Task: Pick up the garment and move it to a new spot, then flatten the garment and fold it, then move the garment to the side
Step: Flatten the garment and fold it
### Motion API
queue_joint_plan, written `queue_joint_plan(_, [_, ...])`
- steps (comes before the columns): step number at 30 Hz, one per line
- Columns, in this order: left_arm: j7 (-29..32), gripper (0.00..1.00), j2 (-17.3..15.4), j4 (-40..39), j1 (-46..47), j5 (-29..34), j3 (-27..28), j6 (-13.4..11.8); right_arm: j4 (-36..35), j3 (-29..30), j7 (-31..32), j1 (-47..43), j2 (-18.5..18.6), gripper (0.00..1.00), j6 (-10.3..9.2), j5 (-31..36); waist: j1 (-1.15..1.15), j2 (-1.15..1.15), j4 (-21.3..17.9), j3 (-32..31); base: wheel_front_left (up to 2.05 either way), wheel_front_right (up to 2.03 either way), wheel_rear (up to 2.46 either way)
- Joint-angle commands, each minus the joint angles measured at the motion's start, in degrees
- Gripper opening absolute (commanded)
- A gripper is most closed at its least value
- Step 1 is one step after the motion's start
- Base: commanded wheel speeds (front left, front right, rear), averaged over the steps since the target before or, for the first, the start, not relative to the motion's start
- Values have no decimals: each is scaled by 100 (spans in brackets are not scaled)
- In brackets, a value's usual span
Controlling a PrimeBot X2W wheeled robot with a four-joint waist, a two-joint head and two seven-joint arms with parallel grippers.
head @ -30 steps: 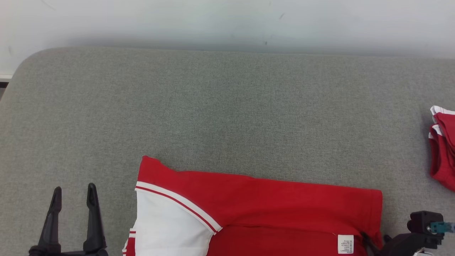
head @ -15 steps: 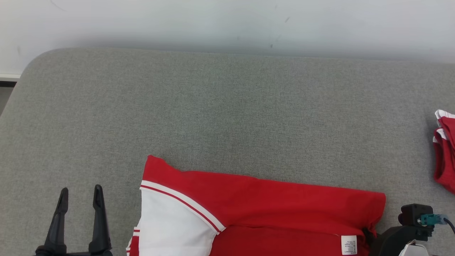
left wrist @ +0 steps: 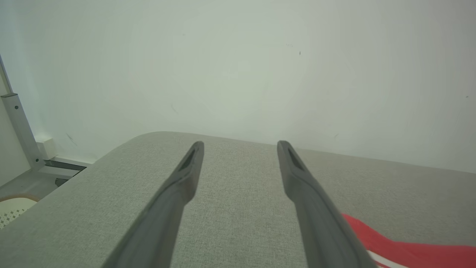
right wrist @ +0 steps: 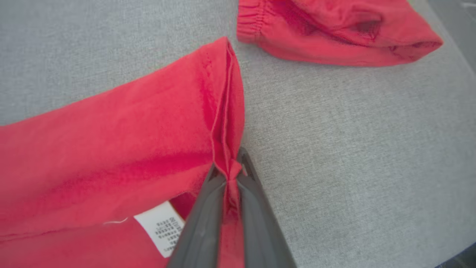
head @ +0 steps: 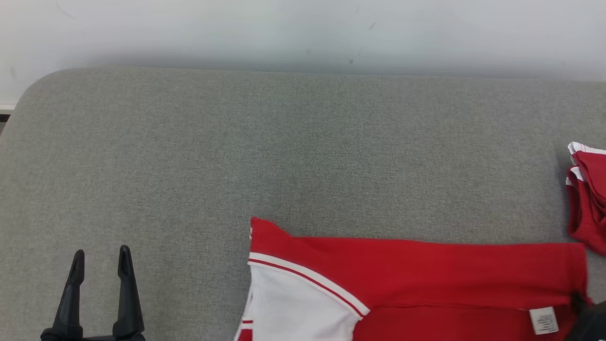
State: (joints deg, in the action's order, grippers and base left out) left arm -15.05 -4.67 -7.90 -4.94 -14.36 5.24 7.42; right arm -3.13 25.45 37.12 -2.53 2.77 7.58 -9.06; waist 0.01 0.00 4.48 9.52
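The garment [head: 426, 270], red with a white sleeve and a red-and-white stripe, lies folded flat along the near edge of the grey cushion [head: 284, 156]. In the right wrist view my right gripper [right wrist: 230, 169] is shut on a pinched bunch of the garment's [right wrist: 111, 149] right-hand edge, just beside its white label [right wrist: 160, 227]. The head view has that gripper [head: 580, 305] as a dark shape at the bottom right corner. My left gripper [head: 98, 258] stands open over bare cushion to the left of the garment, holding nothing, with its fingers [left wrist: 186, 175] spread.
More red clothing with white trim [head: 587, 194] lies at the cushion's right edge, close to the held end, and it also appears in the right wrist view [right wrist: 334, 33]. A pale wall [head: 303, 33] rises behind the cushion. The cushion's rounded left corner drops to the floor.
My right gripper has shut on the garment's right edge and dragged it to the right along the cushion. The left gripper has stayed open in place.
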Motion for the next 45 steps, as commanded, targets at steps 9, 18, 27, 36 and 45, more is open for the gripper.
queue_joint_plan(9, [-18, 100, 8, -48, -64, 18, -24, 0, -667, 309, 422, -266, 9, 0, -15, -204, -1, 0, -78, 2, 0, 0, 0])
queue_joint_plan(18, [-18, 100, 1, -67, -87, 11, -2, 0, -1235, -1325, 765, -469, 11, 0, -14, -1180, -1, 0, -112, -33, 0, 0, 0])
queue_joint_plan(27, [-18, 100, -23, 46, 62, -42, -129, 0, -639, -3318, 603, 202, 14, 0, -15, -1418, -1, 0, 32, -9, 0, 0, 0])
queue_joint_plan(36, [-18, 100, -2, 115, 131, -73, -161, 0, 142, -4308, 360, 825, 12, 0, -15, -1488, -1, 0, 220, 9, 0, 0, 0])
queue_joint_plan(45, [-18, 100, 5, 155, 151, -81, -234, 0, 729, -4861, 96, 1345, 15, 0, -15, -1667, -1, 0, 348, 39, 0, 0, 0])
